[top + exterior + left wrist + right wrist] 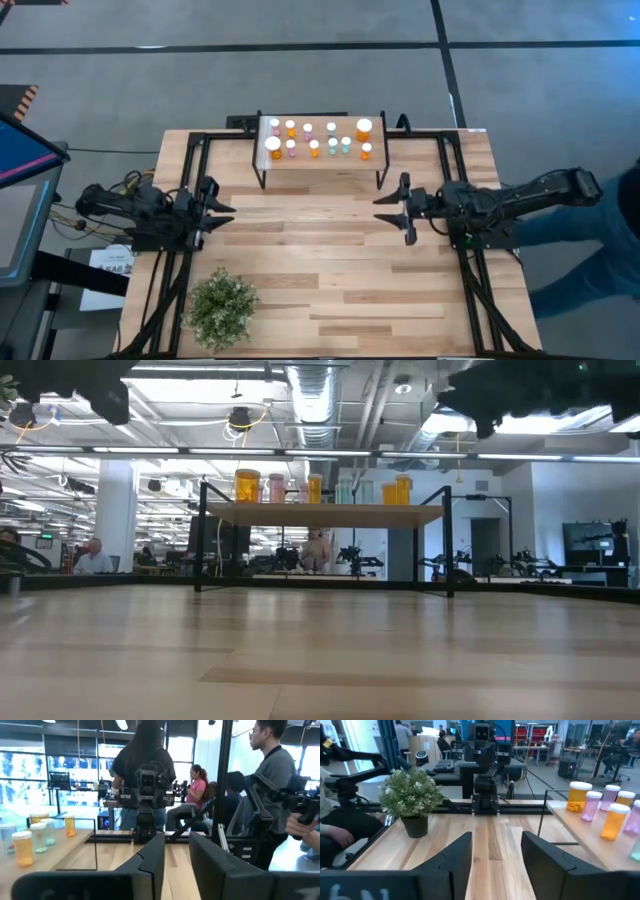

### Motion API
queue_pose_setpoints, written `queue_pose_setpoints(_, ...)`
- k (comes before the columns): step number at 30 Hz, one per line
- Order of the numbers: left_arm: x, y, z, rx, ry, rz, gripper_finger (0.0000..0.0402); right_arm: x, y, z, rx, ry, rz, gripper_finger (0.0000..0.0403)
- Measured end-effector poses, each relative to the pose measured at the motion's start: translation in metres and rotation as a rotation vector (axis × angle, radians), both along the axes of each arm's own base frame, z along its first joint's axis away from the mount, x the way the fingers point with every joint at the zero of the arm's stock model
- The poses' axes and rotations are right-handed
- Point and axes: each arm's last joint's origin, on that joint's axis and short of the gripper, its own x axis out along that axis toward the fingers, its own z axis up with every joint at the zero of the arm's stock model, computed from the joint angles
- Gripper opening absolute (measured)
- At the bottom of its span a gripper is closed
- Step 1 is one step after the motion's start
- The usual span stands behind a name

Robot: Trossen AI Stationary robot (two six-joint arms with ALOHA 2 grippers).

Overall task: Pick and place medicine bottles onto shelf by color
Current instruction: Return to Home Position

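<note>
The shelf [320, 160] stands at the table's far middle on thin black legs. Several white-capped medicine bottles [315, 138] stand upright on its wood top in orange, pink and teal; two larger orange ones sit at either end. They also show in the low view [315, 488] and in both wrist views [22, 847] [612, 820]. My left gripper [226, 214] hovers at the table's left, pointing level toward the middle, narrowly open and empty [177, 855]. My right gripper [385, 210] faces it from the right, open and empty [496, 850]. Both are nearer than the shelf.
A green potted plant [222, 305] stands near the table's front left corner. Black frame rails [185, 180] run along both sides of the table. Bare wood lies between the two grippers. People sit and stand in the room beyond the table [272, 780].
</note>
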Motion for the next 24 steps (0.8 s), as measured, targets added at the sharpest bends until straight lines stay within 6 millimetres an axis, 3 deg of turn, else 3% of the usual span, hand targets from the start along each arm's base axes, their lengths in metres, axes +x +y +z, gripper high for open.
queue_pose_setpoints(7, 0.003, -0.001, -0.022, -0.002, 0.020, -0.003, 0.0040, -0.008, 0.004, -0.027, 0.004, -0.038, 0.029, 0.0143)
queue_pose_setpoints(14, 0.009, -0.004, -0.041, 0.012, 0.066, -0.060, 0.0004, -0.019, 0.008, -0.054, 0.017, -0.037, 0.062, 0.0072)
queue_pose_setpoints(20, 0.013, -0.006, -0.061, 0.020, 0.111, -0.076, 0.0001, -0.032, 0.006, -0.077, 0.031, -0.062, 0.060, 0.0010)
queue_pose_setpoints(24, 0.014, -0.006, -0.063, 0.011, 0.114, -0.087, 0.0000, -0.033, 0.006, -0.080, 0.036, -0.044, 0.060, 0.0013)
